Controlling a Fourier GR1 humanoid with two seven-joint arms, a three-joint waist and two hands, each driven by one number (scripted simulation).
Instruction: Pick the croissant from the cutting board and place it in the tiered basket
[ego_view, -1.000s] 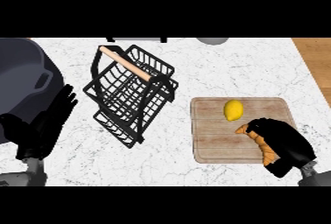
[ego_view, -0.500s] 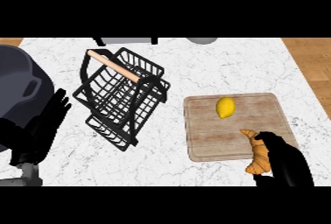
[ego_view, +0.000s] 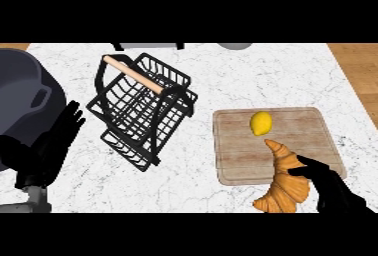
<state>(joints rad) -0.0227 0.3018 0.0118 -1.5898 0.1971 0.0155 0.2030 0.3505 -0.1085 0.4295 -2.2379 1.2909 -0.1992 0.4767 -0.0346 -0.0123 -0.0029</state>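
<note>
While gripped by right hand (ego_view: 331, 186), croissant (ego_view: 284, 181) overhangs cutting board (ego_view: 303, 135)

Tiered basket (ego_view: 144, 112) left of cutting board (ego_view: 295, 150), lemon (ego_view: 260, 123) on board

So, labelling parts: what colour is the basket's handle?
Light wood tan, on a black wire basket; the handle shows best in the head view.

Right hand (ego_view: 332, 187): lower right of the frame, entering from the bottom edge; black, thumb reaching left and curled against the croissant (ego_view: 284, 180), fingers wrapped behind it.
Left hand (ego_view: 48, 150): left edge of the frame, mid-height; black, fingers straight and pointing up-right, holding nothing.
Left forearm (ego_view: 33, 202): grey, lower left corner, mostly out of frame.
</note>
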